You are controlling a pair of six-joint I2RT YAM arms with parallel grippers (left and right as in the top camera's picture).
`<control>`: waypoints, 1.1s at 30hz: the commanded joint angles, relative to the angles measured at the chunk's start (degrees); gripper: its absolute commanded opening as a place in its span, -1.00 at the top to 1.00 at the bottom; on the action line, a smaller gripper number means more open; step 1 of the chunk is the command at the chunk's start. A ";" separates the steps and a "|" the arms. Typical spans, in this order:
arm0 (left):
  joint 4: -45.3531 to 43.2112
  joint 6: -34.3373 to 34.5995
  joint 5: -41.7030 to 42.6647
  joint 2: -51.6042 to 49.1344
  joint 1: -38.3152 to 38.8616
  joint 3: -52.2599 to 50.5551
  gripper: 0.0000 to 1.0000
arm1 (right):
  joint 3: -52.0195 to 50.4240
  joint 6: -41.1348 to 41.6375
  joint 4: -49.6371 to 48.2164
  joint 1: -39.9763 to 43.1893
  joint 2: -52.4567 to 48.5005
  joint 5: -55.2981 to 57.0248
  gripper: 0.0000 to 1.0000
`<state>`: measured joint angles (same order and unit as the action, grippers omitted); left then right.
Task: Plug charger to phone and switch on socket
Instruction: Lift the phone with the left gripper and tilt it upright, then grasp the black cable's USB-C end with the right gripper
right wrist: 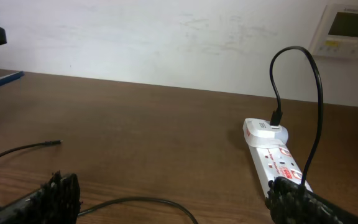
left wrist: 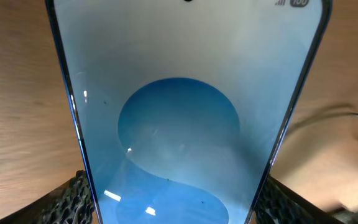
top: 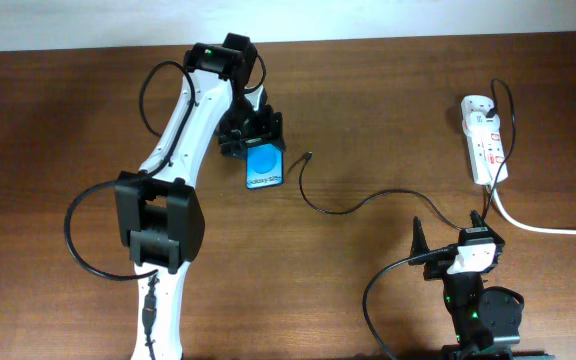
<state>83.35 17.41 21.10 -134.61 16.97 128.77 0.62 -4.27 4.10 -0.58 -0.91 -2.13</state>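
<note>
Overhead, near to far, Dev. Right gripper [top: 449, 232] status?

Sits at 5 o'clock, Rao. Jaws wide apart, nothing in them. Right wrist view agrees: fingers [right wrist: 48, 199] are spread, with slack from the charger [top: 348, 210] lying between them on the table [top: 68, 120].

Why there?

My read: it's close to the slack for a cable pick, and it faces the socket for the switch.

Connector tip?

Connector tip [top: 310, 156] lies loose on the wood at 3 o'clock of the phone [top: 265, 167]. It's near the phone, not touching. Not plugged.

Phone?

Near table centre, a touch toward 10 o'clock, screen lit blue. Left gripper [top: 255, 143] comes in from its 12 o'clock side. In the left wrist view the pads [left wrist: 73, 199] sit on both long edges, so the jaws are clamped on the phone. Likely that's to brace it so the plug push doesn't slide it. It's held up off the table, not resting flat. The port isn't visible in any view.

Socket?

Socket [top: 485, 140] is at 2 o'clock, well apart from the phone. The charger's other end is already seated at its far end, looping up and back. White cord [top: 543, 228] exits toward 4 o'clock. Red marks are visible, but the switch position is too small to tell.

So both steps are open?

Judging by this, yes. Plug first, switch after.
</note>
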 commanded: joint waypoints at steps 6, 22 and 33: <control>0.24 13.16 24.72 0.26 -3.98 1.79 1.00 | -0.31 0.24 0.44 -0.46 0.39 3.58 -0.97; 4.39 30.34 29.24 0.26 -12.87 1.79 1.00 | 32.17 26.47 4.44 -0.50 -31.67 -23.23 -0.97; 9.57 37.09 54.75 0.26 -11.10 1.79 1.00 | 51.32 26.47 15.21 -0.55 -78.82 -55.10 -0.97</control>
<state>92.60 49.71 69.60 -134.61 6.00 129.25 51.22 22.35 19.38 -0.80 -77.10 -52.73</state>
